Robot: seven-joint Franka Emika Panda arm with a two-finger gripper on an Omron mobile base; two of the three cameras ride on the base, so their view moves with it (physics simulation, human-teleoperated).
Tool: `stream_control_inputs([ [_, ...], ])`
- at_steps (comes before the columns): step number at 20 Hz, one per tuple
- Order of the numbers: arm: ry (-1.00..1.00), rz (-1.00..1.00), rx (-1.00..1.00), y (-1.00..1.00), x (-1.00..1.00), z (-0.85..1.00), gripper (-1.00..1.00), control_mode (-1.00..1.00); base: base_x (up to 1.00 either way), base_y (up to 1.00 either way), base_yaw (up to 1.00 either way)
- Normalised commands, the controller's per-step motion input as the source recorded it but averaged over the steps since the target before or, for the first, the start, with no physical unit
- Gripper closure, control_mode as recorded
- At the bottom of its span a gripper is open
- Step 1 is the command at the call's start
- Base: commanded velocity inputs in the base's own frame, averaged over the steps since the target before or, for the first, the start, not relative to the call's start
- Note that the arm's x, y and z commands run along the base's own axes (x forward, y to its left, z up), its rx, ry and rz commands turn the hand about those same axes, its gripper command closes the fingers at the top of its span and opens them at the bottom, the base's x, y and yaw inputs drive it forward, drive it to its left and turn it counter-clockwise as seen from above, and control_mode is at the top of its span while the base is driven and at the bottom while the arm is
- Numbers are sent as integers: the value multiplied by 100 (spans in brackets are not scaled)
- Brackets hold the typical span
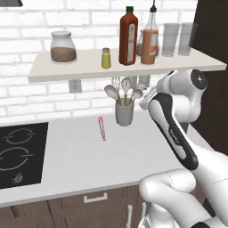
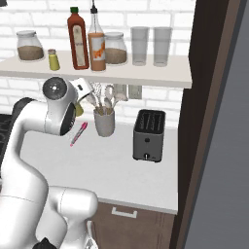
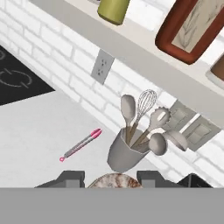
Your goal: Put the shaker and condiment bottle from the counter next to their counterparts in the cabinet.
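My gripper (image 3: 110, 179) is shut on the shaker (image 3: 116, 181), whose mottled grey cap shows between the two dark fingertips. A yellow-green sliver of that shaker (image 2: 79, 110) peeks out behind the arm's upper joint, just below the cabinet (image 2: 160, 77). On this white shelf board stand the counterparts: a tiny yellow-green shaker (image 1: 106, 58) and the tall red bottle (image 1: 128, 38) with a green cap. The condiment bottle (image 1: 150, 42) of orange-brown sauce stands upright right beside the red bottle. From the hand, the shelf shaker (image 3: 113, 9) and red bottle (image 3: 192, 30) lie above.
A grey utensil holder (image 1: 124, 111) with spoons and a whisk stands at the wall under the shelf. A pink pen (image 1: 102, 128) lies on the counter. A toaster (image 2: 149, 134) sits right, a stove (image 1: 18, 153) left. Jars (image 1: 63, 46) and glasses (image 1: 178, 39) share the shelf.
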Motion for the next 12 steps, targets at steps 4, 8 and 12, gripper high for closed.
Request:
stream_control_inputs([
  [4,0,9,0,24,-1,41,100,-100,0,0,0],
  [8,0,9,0,23,0,34,100,-100,0,0,0],
  [12,0,8,0,21,0,31,100,-100,0,0,0],
])
